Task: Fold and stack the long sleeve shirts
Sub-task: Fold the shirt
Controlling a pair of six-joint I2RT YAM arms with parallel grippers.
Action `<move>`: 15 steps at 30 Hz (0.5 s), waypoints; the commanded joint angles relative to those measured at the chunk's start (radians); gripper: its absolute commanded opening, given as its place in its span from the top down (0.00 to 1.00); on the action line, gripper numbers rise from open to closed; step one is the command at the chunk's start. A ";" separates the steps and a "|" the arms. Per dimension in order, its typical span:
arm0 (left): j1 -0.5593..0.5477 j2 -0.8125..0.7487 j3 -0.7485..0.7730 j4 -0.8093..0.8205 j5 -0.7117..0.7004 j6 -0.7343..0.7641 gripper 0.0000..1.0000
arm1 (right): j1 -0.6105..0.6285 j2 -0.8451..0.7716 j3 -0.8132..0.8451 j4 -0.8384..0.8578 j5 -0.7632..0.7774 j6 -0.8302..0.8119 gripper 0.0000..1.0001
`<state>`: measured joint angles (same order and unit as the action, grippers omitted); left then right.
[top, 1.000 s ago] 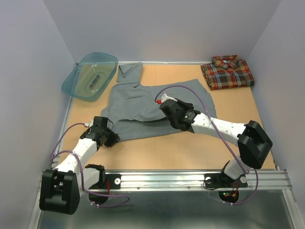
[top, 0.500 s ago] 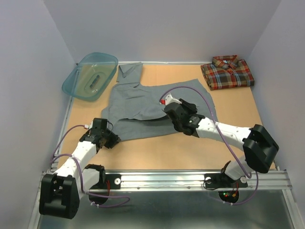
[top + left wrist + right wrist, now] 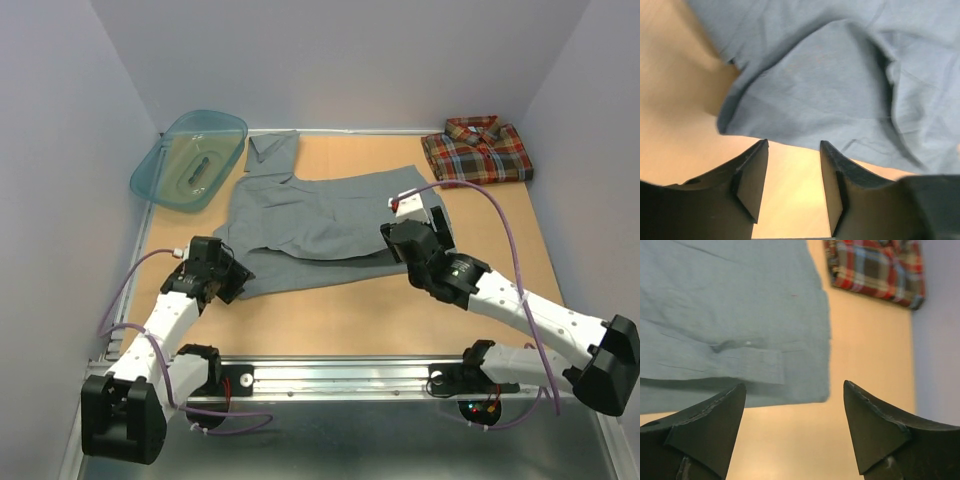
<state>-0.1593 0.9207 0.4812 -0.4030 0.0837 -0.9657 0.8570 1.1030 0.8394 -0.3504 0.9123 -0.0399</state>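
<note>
Where right gripper [image 3: 794,384] hangs, grey shirt [image 3: 300,215] — seemingly — part-hidden

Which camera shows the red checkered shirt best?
The top camera. It shows the whole plaid shirt, folded at the far right. The right wrist camera catches only part of it, cut off at the picture's top edge. The left wrist camera shows none of it.

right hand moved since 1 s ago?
Yes: the right hand shifted right, away from the teal basin, from mid grey shirt to its right edge.
</note>
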 commanded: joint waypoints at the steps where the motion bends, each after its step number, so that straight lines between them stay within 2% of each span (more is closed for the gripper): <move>1: 0.006 -0.019 0.111 -0.039 -0.018 0.062 0.40 | -0.070 0.038 0.117 -0.085 -0.251 0.323 0.16; 5: 0.006 -0.022 0.183 -0.042 -0.035 0.143 0.29 | -0.153 0.171 0.216 -0.165 -0.393 0.518 0.16; 7: 0.006 -0.016 0.198 -0.033 -0.042 0.177 0.28 | -0.190 0.201 0.259 -0.171 -0.427 0.561 0.18; 11: 0.006 0.003 0.214 -0.005 -0.050 0.257 0.27 | -0.237 0.264 0.322 -0.173 -0.420 0.583 0.23; 15: 0.006 0.021 0.204 0.020 -0.061 0.311 0.27 | -0.242 0.397 0.418 -0.171 -0.395 0.545 0.30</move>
<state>-0.1593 0.9283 0.6621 -0.4065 0.0502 -0.7422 0.6147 1.4227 1.1316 -0.5243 0.5224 0.4725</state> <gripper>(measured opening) 0.724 0.732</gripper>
